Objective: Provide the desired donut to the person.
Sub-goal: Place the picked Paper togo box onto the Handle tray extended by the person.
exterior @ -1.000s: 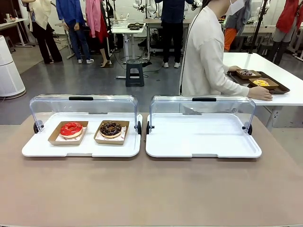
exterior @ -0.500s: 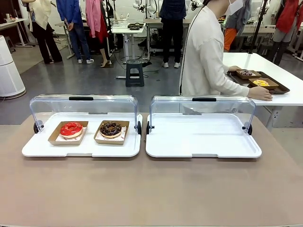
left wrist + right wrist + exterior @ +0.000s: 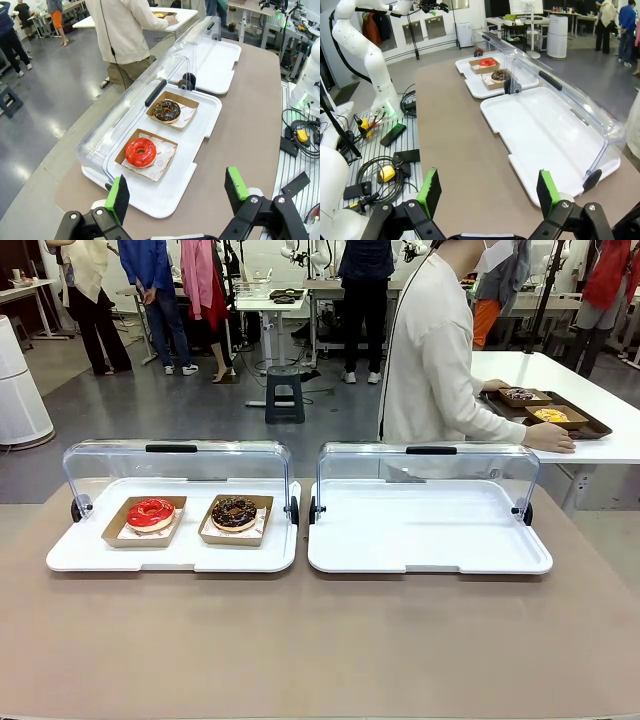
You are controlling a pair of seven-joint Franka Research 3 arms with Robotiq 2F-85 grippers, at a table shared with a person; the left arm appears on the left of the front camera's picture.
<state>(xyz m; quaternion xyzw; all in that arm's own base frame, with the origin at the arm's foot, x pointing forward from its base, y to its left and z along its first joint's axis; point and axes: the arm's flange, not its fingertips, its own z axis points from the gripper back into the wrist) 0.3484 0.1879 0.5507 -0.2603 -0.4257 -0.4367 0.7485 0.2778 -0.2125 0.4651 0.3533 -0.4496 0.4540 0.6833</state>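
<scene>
Both hands gaping, left hand (image 3: 175,192), right hand (image 3: 485,192), holding nothing. Risk: person (image 3: 432,360) turned away, no choice signalled; could fetch wrong donut — red donut (image 3: 150,512) or chocolate donut (image 3: 234,511).

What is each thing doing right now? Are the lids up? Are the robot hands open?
Left case lid: flipped up, open.
Right case lid: flipped up, open.
Red donut: in its cardboard tray, left case.
Chocolate donut: in its cardboard tray, beside the red one.
Right case tray: nothing on it.
Left gripper: open, holding nothing.
Right gripper: open, holding nothing.
Person: turned away, hand at a side table.
</scene>
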